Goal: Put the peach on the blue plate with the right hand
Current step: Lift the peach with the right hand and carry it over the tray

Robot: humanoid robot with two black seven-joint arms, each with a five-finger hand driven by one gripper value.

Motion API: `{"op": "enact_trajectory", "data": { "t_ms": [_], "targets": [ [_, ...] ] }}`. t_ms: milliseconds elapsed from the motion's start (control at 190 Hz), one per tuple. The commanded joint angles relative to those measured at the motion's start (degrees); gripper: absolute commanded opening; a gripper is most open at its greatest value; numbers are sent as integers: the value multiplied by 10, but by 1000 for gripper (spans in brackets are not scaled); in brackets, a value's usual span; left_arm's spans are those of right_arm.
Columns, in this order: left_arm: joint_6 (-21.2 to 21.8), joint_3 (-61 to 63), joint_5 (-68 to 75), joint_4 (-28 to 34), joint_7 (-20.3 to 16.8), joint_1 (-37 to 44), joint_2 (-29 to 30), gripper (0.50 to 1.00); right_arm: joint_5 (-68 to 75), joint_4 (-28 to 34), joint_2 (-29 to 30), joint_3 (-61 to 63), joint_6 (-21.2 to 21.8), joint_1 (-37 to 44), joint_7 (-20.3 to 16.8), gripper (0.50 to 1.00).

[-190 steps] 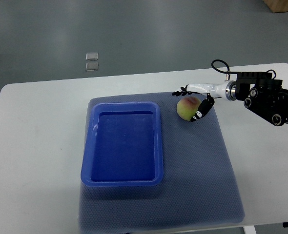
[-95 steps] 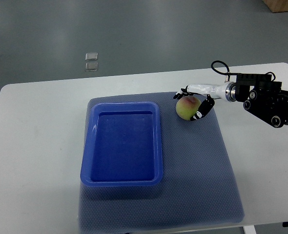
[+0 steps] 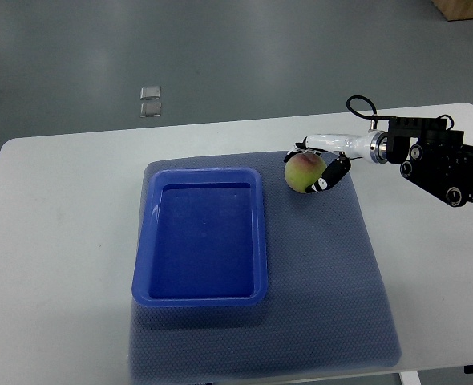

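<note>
A yellow-green peach with a pink blush (image 3: 302, 172) is on the grey mat, just right of the blue plate's far right corner. My right hand (image 3: 315, 166) comes in from the right edge and its fingers are curled around the peach, thumb on its near side, fingers on its far side. The blue plate (image 3: 150, 241), a deep rectangular tray, lies on the mat to the left of the peach and holds nothing. The left arm is out of view.
A grey mesh mat (image 3: 325, 273) covers the middle of the white table (image 3: 60, 241). My right forearm and its black wrist housing (image 3: 437, 160) hang over the table's right side. The floor lies beyond the far edge.
The fingers have closed tighter on the peach, and hand and peach have shifted slightly left and away from me.
</note>
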Motion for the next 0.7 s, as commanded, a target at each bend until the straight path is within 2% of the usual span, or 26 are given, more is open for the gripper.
{"op": "enact_trajectory", "data": {
  "t_ms": [0,253,485,491,501,697],
  "targets": [
    [0,0,0,0,-1,0,0,1000,1,2,1,2,0,5,2,652],
    [0,0,0,0,0,0,0,1000,7,41,25,3,2,49,2,654],
    [0,0,0,0,0,0,0,1000,7,79,75,3,4,75,2,664],
    [0,0,0,0,0,0,0,1000,7,90,97,2,5,78,2,666],
    [0,0,0,0,0,0,0,1000,7,92,103,2,5,78,1,666],
    [0,0,0,0,0,0,0,1000,-2,98,165,-2,6,71,-2,674]
  ]
}}
